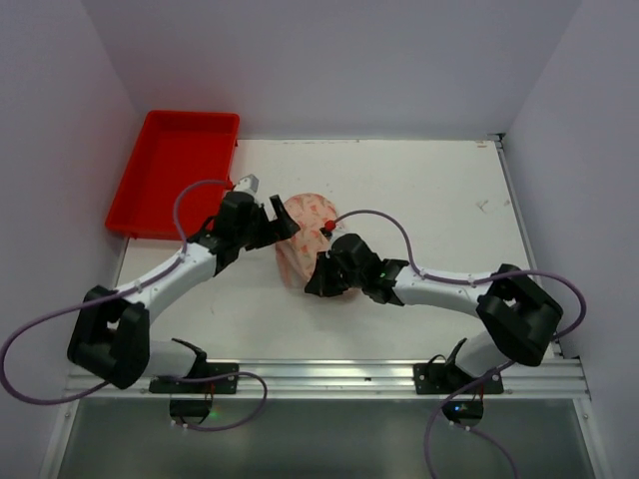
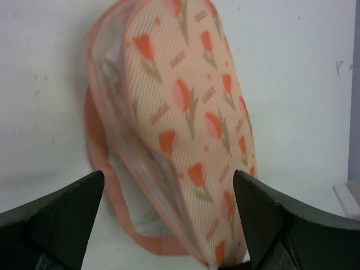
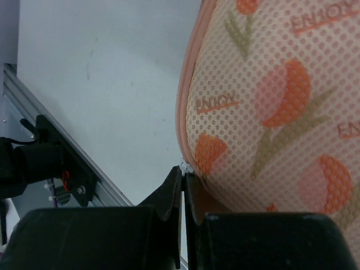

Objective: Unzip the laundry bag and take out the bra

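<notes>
The laundry bag [image 1: 308, 232], cream-pink with orange-red print and pink trim, lies at the table's middle between my two grippers. In the left wrist view the bag [image 2: 191, 112] is tilted on its edge, and its side seam gapes to show pale lining. My left gripper [image 1: 278, 222] is open, its fingers [image 2: 62, 219] wide on either side of the bag's near end. My right gripper [image 1: 321, 276] is at the bag's near edge. Its jaws [image 3: 184, 180] are shut on the small white zipper pull [image 3: 184, 167] beside the bag's mesh face [image 3: 270, 112]. The bra is hidden.
A red plastic tray [image 1: 175, 175] stands at the back left, overhanging the table's left edge. The arms' metal base rail [image 1: 319, 377] runs along the near edge and also shows in the right wrist view [image 3: 56, 163]. White walls enclose the table.
</notes>
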`<action>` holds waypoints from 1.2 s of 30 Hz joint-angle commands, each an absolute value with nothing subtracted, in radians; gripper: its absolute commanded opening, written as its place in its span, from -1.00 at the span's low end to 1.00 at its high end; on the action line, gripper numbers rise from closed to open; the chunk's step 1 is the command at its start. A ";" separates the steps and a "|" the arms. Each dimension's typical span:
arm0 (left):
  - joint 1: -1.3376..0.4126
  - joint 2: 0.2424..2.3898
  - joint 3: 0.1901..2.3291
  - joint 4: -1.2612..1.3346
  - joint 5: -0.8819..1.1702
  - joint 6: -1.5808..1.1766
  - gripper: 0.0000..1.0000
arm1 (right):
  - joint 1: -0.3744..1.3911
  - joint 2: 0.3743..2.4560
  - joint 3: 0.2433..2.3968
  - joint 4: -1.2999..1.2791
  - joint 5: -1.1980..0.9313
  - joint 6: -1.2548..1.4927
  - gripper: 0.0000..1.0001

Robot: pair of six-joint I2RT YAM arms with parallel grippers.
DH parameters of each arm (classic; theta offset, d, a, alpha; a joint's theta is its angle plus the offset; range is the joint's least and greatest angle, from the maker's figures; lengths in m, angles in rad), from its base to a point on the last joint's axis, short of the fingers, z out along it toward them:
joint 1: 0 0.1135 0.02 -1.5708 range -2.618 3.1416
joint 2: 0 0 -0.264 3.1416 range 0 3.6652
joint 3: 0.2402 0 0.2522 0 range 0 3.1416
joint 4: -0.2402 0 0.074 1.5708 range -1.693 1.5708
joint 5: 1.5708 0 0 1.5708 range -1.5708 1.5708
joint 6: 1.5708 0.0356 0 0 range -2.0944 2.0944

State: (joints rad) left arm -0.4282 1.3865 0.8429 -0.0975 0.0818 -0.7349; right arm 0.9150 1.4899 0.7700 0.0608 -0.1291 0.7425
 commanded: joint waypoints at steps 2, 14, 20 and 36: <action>-0.426 1.160 0.648 -0.129 0.073 -0.865 1.00 | 0.930 1.567 0.865 0.221 -0.178 0.781 -1.00; -0.577 1.158 0.531 0.066 0.109 -0.983 0.60 | 0.956 1.641 0.930 0.206 -0.152 0.764 -1.00; -0.578 1.197 0.541 0.049 0.052 -0.991 -0.76 | 0.957 1.556 0.856 0.149 -0.112 0.756 -1.00; -0.413 1.409 0.748 -0.045 0.277 -0.626 -0.88 | 0.788 1.035 0.492 -0.046 -0.093 0.672 -1.00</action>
